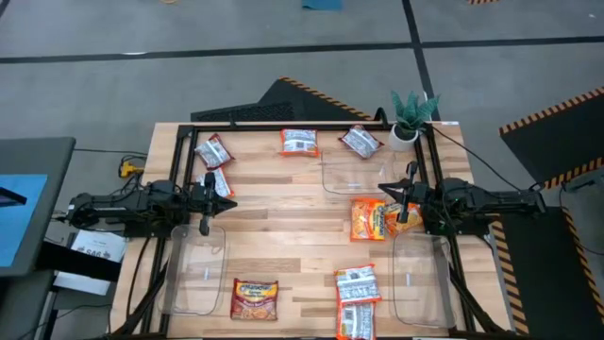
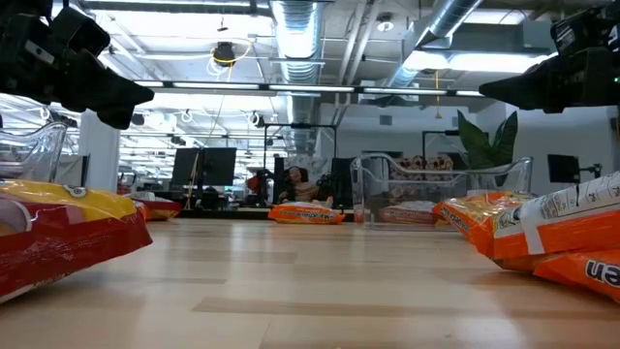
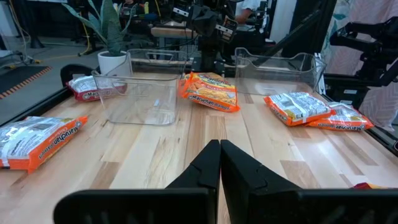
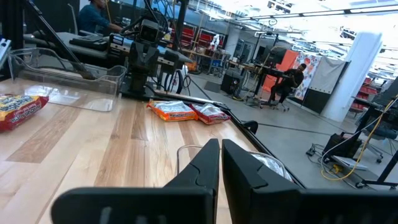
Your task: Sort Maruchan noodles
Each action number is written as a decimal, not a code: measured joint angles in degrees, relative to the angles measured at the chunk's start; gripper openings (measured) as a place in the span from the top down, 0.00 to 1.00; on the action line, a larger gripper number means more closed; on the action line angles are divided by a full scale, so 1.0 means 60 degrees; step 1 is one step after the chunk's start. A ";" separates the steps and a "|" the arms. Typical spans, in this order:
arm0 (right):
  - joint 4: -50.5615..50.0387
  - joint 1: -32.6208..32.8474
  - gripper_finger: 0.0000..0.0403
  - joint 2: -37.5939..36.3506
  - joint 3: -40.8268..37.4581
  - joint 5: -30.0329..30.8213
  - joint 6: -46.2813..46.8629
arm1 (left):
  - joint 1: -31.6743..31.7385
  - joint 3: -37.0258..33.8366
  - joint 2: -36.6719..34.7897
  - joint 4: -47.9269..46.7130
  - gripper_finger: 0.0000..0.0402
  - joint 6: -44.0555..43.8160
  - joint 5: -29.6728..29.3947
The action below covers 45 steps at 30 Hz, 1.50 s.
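Several Maruchan packets lie flat on the wooden table. White-and-red ones sit along the far side (image 1: 298, 142), (image 1: 360, 142) and at the far left (image 1: 213, 151). An orange pair (image 1: 373, 219) lies right of centre. A dark red packet (image 1: 254, 299) and white-orange ones (image 1: 357, 300) lie at the near edge. My left gripper (image 1: 226, 201) hovers shut at the table's left, near a packet (image 1: 220, 182); the left wrist view shows its fingers (image 3: 220, 155) together. My right gripper (image 1: 385, 189) hovers shut beside the orange pair, its fingers (image 4: 220, 155) closed.
Clear plastic bins stand at the far centre (image 1: 354, 177), the near left (image 1: 193, 269) and the near right (image 1: 425, 279). A small potted plant (image 1: 412, 118) sits at the far right corner. Bare wood lies in the table's middle (image 1: 293, 222). A person sits in the room beyond (image 4: 289, 78).
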 joint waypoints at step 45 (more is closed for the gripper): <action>-0.4292 0.2869 0.41 0.7866 0.5980 -0.0649 0.5991 | 0.0000 0.0000 -0.0003 0.0000 1.00 0.0000 0.0000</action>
